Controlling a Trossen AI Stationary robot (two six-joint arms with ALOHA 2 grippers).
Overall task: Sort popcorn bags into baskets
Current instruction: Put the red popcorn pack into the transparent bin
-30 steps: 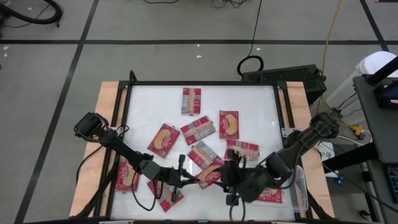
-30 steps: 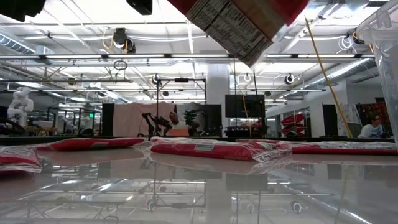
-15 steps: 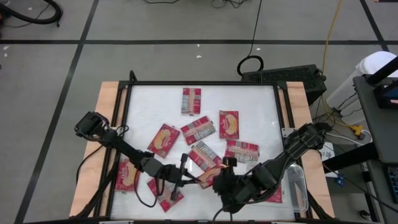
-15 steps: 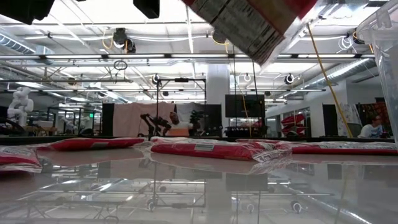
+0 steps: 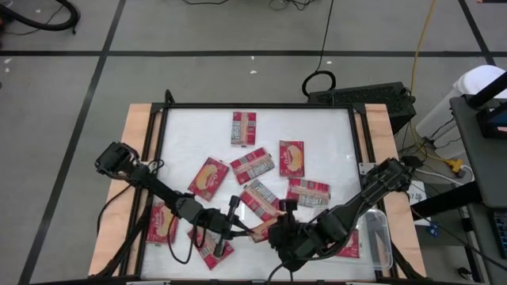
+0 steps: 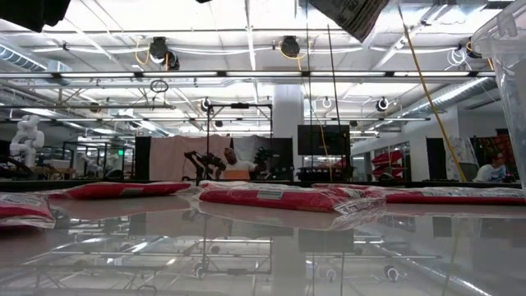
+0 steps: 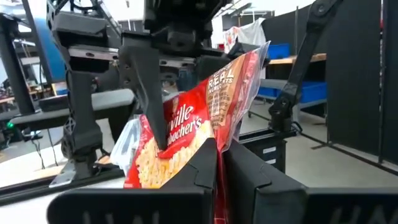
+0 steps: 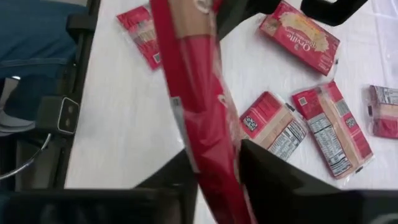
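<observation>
High view, held packet: a flat red popcorn bag [image 5: 261, 228] is up off the white table top [image 5: 317, 134] near the front edge, between the two grippers.
High view, left gripper [image 5: 242, 231]: reaches in from the left, pinched narrow on one edge of that popcorn bag.
High view, right gripper [image 5: 279, 231]: meets the same bag from the right; its finger spread cannot be told from above.
High view, loose packets: other flat red popcorn bags [image 5: 253, 166] lie scattered over the middle of the table, one alone [image 5: 243, 127] near the far edge, two [image 5: 161, 223] at the front left.
High view, basket: a clear plastic rectangular bin [image 5: 379, 247] sits at the front right corner, partly under the right arm.
Low view: a corner of the held bag [image 6: 349, 15] hangs at the top; red packets [image 6: 275, 197] lie flat across the table; the clear bin's wall [image 6: 508, 74] stands at the right.
Left wrist view: dark fingers [image 7: 205, 168] pressed together on the bag's lower edge; the other gripper's fingers [image 7: 149, 99] straddle the bag higher up.
Right wrist view: the red bag [image 8: 199, 118] runs edge-on between this gripper's fingers [image 8: 273, 180], which lie narrow around it.
</observation>
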